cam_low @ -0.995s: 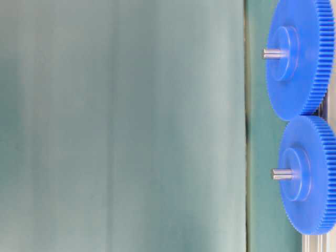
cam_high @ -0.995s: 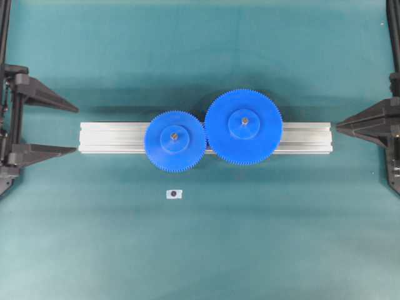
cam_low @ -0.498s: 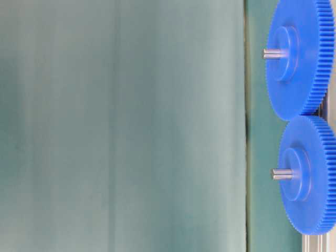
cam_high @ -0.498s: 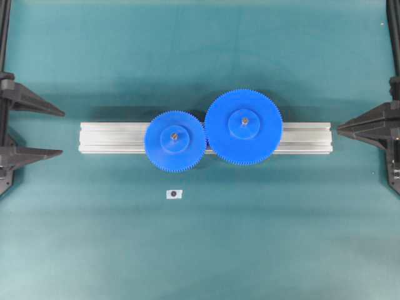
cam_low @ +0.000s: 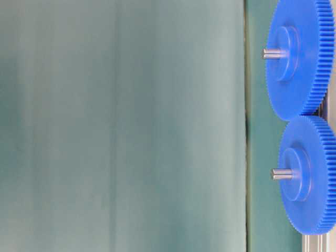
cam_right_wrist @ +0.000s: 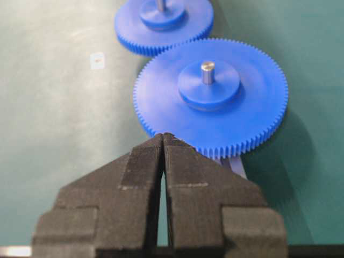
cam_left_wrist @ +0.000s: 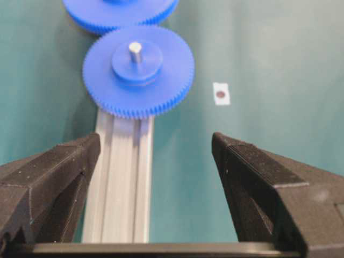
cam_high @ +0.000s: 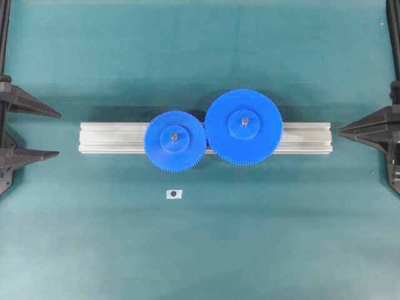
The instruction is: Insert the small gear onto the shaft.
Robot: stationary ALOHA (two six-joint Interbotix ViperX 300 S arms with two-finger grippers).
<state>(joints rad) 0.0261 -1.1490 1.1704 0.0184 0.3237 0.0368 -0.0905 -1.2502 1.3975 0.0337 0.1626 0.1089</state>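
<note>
The small gear (cam_high: pixel 175 145) sits flat on the aluminium rail (cam_high: pixel 112 137), with the shaft (cam_high: pixel 174 134) through its hub. Its teeth meet the larger blue gear (cam_high: pixel 244 140). In the left wrist view the small gear (cam_left_wrist: pixel 161 75) has the shaft (cam_left_wrist: pixel 135 51) standing up out of its centre. It also shows in the table-level view (cam_low: pixel 312 205). My left gripper (cam_high: pixel 59 134) is open and empty at the left edge, clear of the rail end (cam_left_wrist: pixel 156 140). My right gripper (cam_high: pixel 340 130) is shut and empty beyond the rail's right end (cam_right_wrist: pixel 163 135).
A tiny white square tag with a dark dot (cam_high: pixel 174 194) lies on the teal mat in front of the rail; it also shows in the left wrist view (cam_left_wrist: pixel 220 94). The larger gear (cam_right_wrist: pixel 210 113) lies just ahead of my right gripper.
My left gripper has drawn back to the left, away from the rail end. My right gripper has come down slightly. The gears have not moved.
</note>
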